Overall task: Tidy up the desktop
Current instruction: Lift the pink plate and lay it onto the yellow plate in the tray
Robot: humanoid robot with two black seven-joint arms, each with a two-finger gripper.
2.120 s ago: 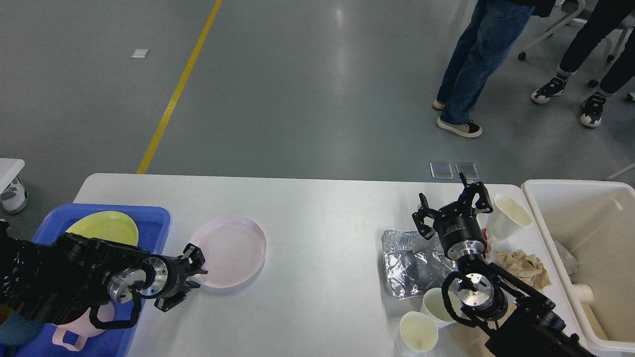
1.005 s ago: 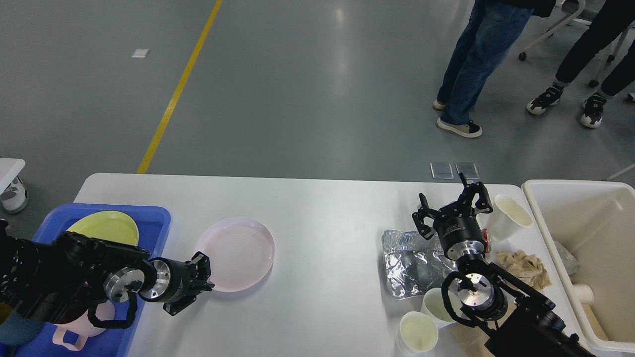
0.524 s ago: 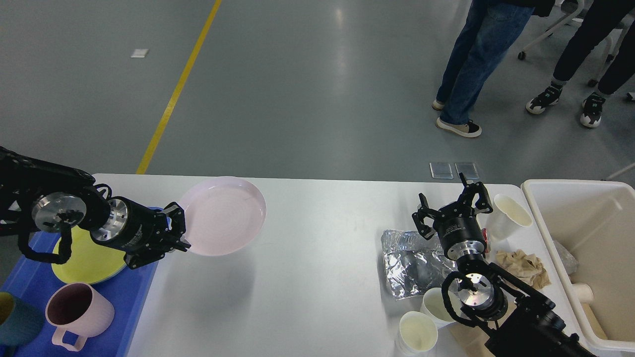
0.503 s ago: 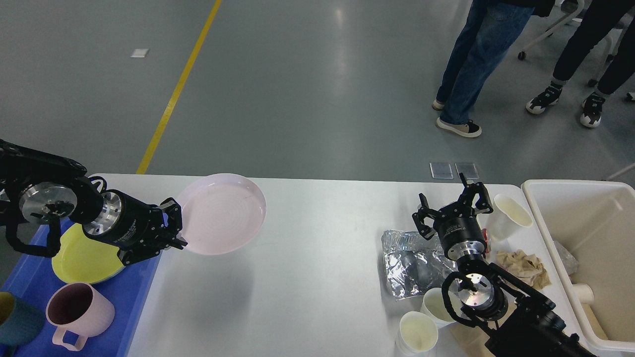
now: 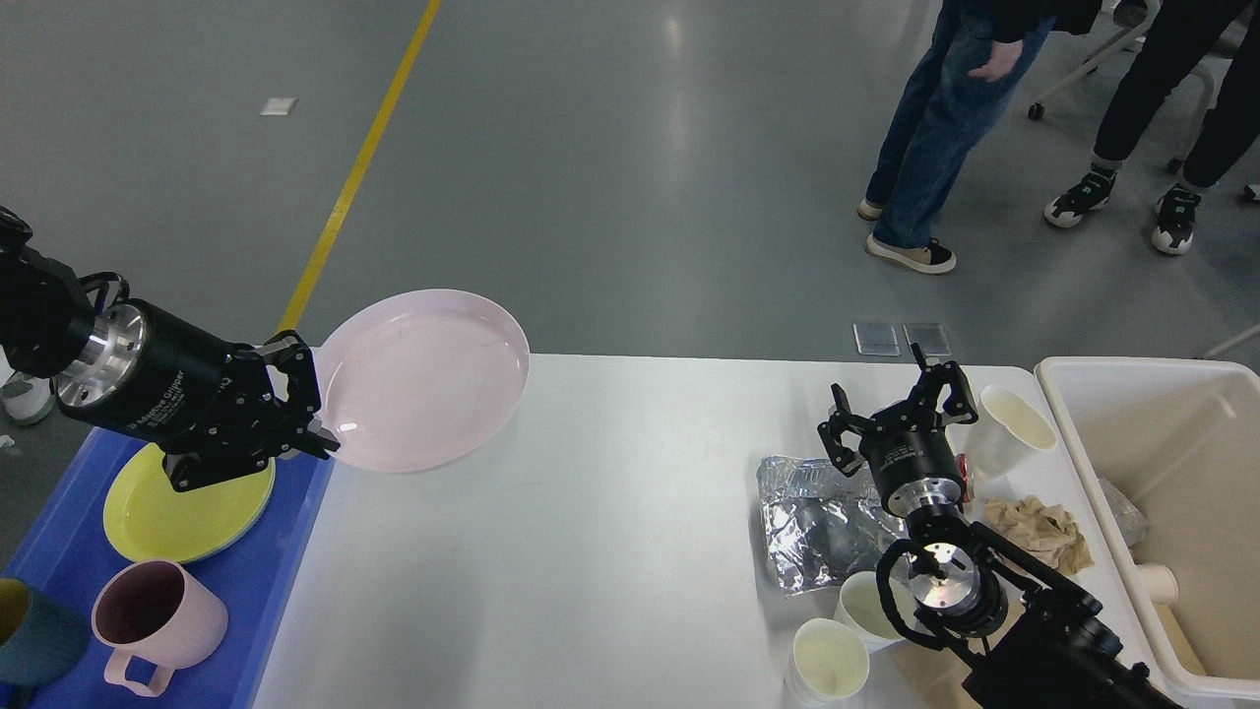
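The white desktop (image 5: 610, 512) spans the view. My left gripper (image 5: 305, 399) is shut on the left rim of a pale pink plate (image 5: 423, 379) and holds it in the air, tilted, above the desktop's far left corner. My right gripper (image 5: 896, 404) is open and empty, raised over the right side above a crumpled foil sheet (image 5: 822, 527). A white paper cup (image 5: 1009, 428) lies just right of it.
A blue tray (image 5: 285, 551) at the left holds a yellow plate (image 5: 182, 507), a pink mug (image 5: 157, 620) and a dark teal cup (image 5: 30, 645). A deep white bin (image 5: 1171, 492) stands at the right. Brown crumpled paper (image 5: 1039, 527) and two paper cups (image 5: 832, 660) lie near my right arm. People stand beyond the table.
My left gripper closed on the pink plate's rim, lifted it off the desktop and carried it up and to the left. The right arm has not moved.
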